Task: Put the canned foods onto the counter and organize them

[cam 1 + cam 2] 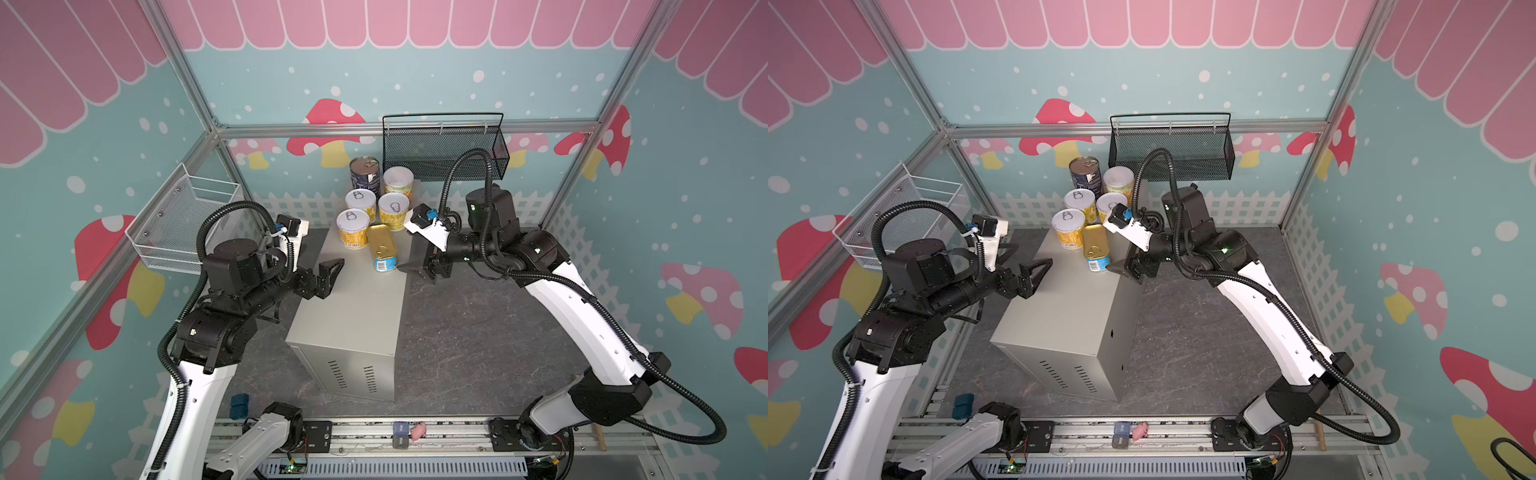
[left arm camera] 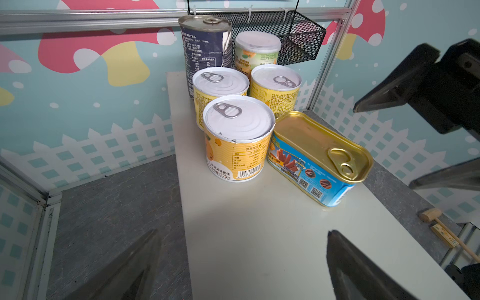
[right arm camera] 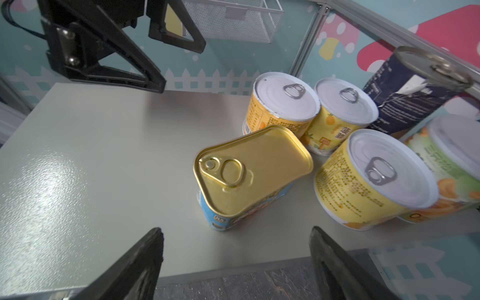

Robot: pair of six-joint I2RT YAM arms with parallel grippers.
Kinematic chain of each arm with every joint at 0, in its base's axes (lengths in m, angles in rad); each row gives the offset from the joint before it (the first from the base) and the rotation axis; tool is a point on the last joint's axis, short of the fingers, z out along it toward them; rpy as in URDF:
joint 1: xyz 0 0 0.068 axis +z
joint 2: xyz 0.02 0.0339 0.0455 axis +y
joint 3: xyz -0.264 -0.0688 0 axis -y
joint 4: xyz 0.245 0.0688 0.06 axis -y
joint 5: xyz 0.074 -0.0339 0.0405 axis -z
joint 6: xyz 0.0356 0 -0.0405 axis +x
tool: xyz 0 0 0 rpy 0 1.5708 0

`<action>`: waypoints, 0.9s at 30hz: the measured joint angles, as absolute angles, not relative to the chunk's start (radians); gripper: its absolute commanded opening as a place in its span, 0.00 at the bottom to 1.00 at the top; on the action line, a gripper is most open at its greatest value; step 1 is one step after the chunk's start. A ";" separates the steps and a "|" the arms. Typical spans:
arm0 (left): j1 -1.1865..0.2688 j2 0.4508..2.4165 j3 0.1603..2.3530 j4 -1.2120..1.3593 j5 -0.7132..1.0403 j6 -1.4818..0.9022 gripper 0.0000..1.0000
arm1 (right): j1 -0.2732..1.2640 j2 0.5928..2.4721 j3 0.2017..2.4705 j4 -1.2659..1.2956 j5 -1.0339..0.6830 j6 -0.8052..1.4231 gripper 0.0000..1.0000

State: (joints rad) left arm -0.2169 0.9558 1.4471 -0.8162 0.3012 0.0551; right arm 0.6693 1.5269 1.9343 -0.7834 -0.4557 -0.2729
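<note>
**All six cans are on the counter; only tidying looks left.**

Your right gripper (image 1: 412, 268) hangs with its jaws apart and empty at the counter's right edge, just beside the near end of the gold-topped tin (image 1: 381, 251). Your left gripper (image 1: 330, 274) is spread wide, also empty, over the left side of the counter (image 1: 353, 324) and apart from the cans. The tin lies flat at the front of the group, snug beside the nearest of the three yellow cans (image 1: 352, 228) and turned a little out of line with them. Behind those, at the far end, stand the navy can (image 1: 365, 172) and the white-lidded can (image 1: 398, 179). You have no can on the floor (image 1: 478, 332), so I judge the placing done; squaring the tin may be all that remains.
</note>
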 measured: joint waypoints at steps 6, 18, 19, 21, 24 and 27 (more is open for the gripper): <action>-0.217 0.956 1.447 -0.815 0.304 0.055 0.99 | 0.695 1.559 2.001 -0.725 -0.276 -0.159 0.92; -0.216 0.956 1.447 -0.810 0.308 0.052 0.99 | 0.743 1.784 2.268 -0.840 -0.092 0.056 0.62; -0.216 0.956 1.447 -0.810 0.308 0.052 0.99 | 0.748 1.794 2.284 -0.855 -0.081 0.070 0.60; -0.216 0.956 1.447 -0.810 0.308 0.052 0.99 | 0.756 1.816 2.324 -0.892 -0.056 0.102 0.56; -0.216 0.956 1.447 -0.810 0.308 0.052 1.00 | 0.768 1.836 2.368 -0.935 -0.030 0.136 0.53; -0.216 0.956 1.447 -0.810 0.308 0.051 0.99 | 0.779 1.841 2.389 -0.976 -0.017 0.163 0.49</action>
